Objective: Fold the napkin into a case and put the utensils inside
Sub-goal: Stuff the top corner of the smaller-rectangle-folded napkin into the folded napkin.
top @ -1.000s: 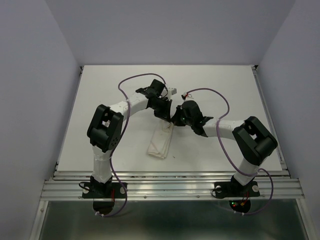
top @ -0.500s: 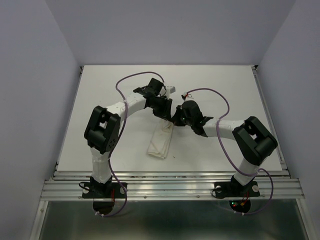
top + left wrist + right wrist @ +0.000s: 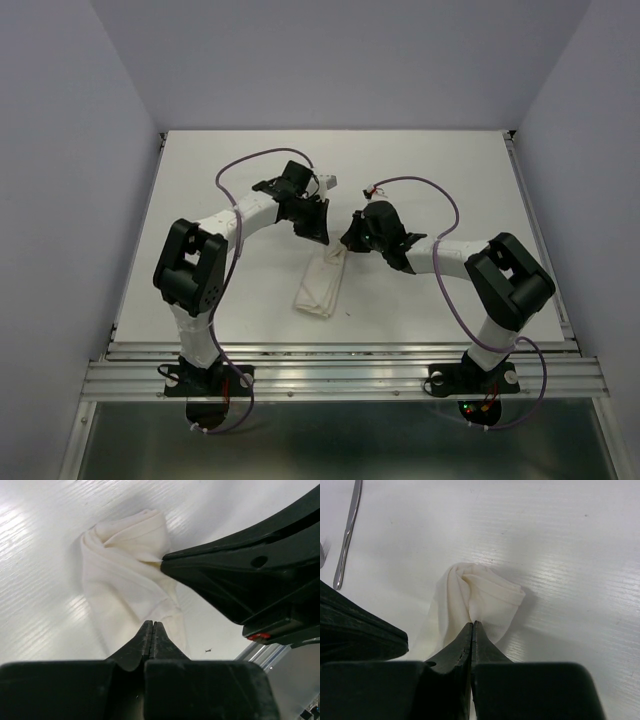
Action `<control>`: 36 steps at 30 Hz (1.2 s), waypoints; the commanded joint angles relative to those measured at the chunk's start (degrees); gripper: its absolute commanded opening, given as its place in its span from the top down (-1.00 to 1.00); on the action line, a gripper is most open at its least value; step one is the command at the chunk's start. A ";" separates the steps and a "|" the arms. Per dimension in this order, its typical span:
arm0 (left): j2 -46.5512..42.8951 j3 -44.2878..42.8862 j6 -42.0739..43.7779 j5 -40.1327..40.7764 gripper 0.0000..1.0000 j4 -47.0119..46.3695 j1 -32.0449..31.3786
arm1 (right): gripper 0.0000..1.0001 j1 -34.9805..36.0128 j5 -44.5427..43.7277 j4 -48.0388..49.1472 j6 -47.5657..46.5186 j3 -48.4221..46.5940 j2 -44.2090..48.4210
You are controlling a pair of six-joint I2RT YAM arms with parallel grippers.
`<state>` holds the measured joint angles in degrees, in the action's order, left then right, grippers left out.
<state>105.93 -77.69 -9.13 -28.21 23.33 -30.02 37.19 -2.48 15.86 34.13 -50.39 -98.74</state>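
the soft white cloth napkin [image 3: 318,288] lies on the white table [image 3: 450,180] between the two arms, folded into a narrow, rumpled strip. its far end is bunched and lifted slightly. the black right claw [image 3: 345,250] is closed tight on that bunched end, its tips [image 3: 472,624] pinching a fold of cloth. the black left claw [image 3: 152,624] is also fully closed, holding nothing, its tip just above the left side of the napkin's far end and near the right claw. one slim shiny silver metal utensil [image 3: 347,535] lies flat on the bare table, apart from the napkin. a sliver of a second metal piece [image 3: 321,555] shows at the edge of the right wrist view.
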 commanded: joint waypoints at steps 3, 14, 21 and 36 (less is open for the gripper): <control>-2.22 2.37 -0.54 0.43 1.00 -1.71 1.10 | 0.99 0.43 0.64 2.95 0.15 -0.59 1.97; 3.22 0.53 -1.42 -4.31 1.00 -4.79 -0.21 | 0.99 0.43 0.99 2.86 0.06 -0.85 1.88; 6.31 0.96 -4.05 -5.28 1.00 -8.82 -1.44 | 0.99 0.43 1.51 2.69 -0.12 -1.20 2.15; 9.99 -1.76 -7.22 -5.54 1.00 -12.70 -1.53 | 0.99 0.43 2.04 2.60 0.06 -1.11 3.20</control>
<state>114.48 -77.06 -15.73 -32.91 12.78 -31.16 37.19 -1.08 15.77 34.11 -50.41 -98.56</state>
